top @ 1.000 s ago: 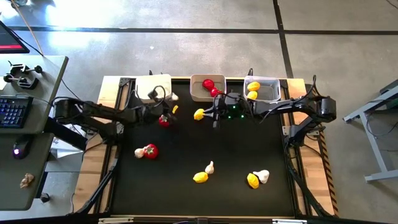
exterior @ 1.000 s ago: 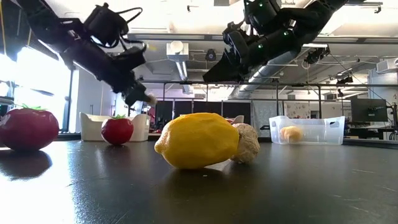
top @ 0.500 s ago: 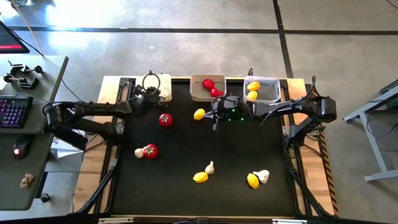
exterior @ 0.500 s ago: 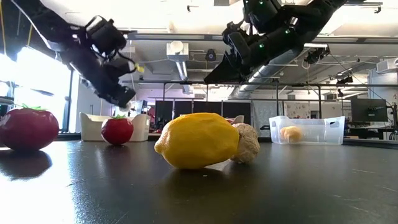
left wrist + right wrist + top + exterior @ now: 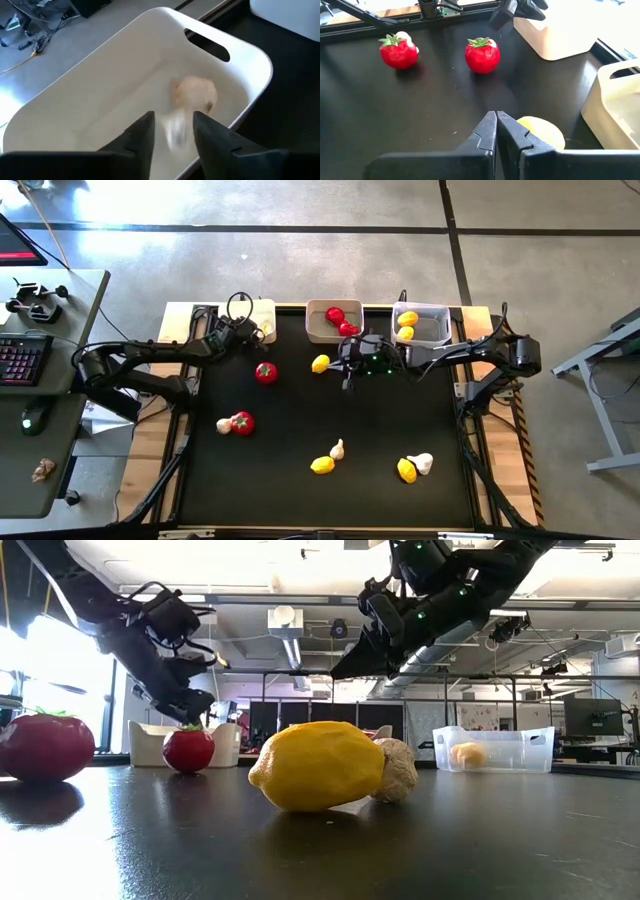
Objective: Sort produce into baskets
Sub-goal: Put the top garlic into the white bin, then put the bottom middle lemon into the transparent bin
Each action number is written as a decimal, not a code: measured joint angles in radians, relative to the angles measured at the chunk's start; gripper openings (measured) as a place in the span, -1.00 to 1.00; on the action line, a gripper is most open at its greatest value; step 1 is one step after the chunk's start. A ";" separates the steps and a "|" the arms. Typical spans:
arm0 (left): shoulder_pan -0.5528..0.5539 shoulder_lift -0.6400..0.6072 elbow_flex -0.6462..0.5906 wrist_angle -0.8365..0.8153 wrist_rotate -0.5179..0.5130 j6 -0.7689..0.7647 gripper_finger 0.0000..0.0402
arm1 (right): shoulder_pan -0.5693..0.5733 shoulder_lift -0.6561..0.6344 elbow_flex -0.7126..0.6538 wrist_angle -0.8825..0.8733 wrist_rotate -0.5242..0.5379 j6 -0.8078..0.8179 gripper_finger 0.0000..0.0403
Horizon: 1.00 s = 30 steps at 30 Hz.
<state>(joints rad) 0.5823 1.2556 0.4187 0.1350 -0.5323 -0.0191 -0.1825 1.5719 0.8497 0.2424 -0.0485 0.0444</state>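
Over the white basket (image 5: 90, 100) at the counter's (image 5: 330, 410) eleven o'clock corner, the left hand (image 5: 172, 137) hangs with fingers parted, a blurred pale piece between them and a garlic bulb (image 5: 194, 93) lying inside the basket. The right hand (image 5: 496, 131), fingers pressed together and empty, hovers just beside a lemon (image 5: 540, 132) near the middle basket (image 5: 332, 320), which holds tomatoes at twelve o'clock. Lemons sit in the clear basket (image 5: 422, 323) at one o'clock. Two tomatoes (image 5: 482, 54) rest at ten and nine o'clock; more lemons and garlic lie around six.
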 joint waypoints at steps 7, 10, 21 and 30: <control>-0.013 0.000 0.000 0.061 0.005 0.035 -0.16 | 0.000 0.000 0.000 -0.021 -0.027 -0.020 -0.99; -0.041 0.000 0.000 0.088 0.028 0.073 -0.16 | 0.000 0.000 0.000 -0.017 -0.027 -0.026 -0.99; -0.175 0.000 -0.124 0.499 0.220 0.141 -0.15 | 0.069 0.001 0.000 -0.019 -0.031 -0.020 -0.99; -0.275 0.000 -0.147 0.625 0.506 0.238 -0.15 | 0.250 0.001 0.000 -0.021 0.074 -0.018 -0.82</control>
<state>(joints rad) 0.3078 1.2556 0.2718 0.7601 -0.0268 0.2192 0.0675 1.5726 0.8497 0.2214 0.0254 0.0262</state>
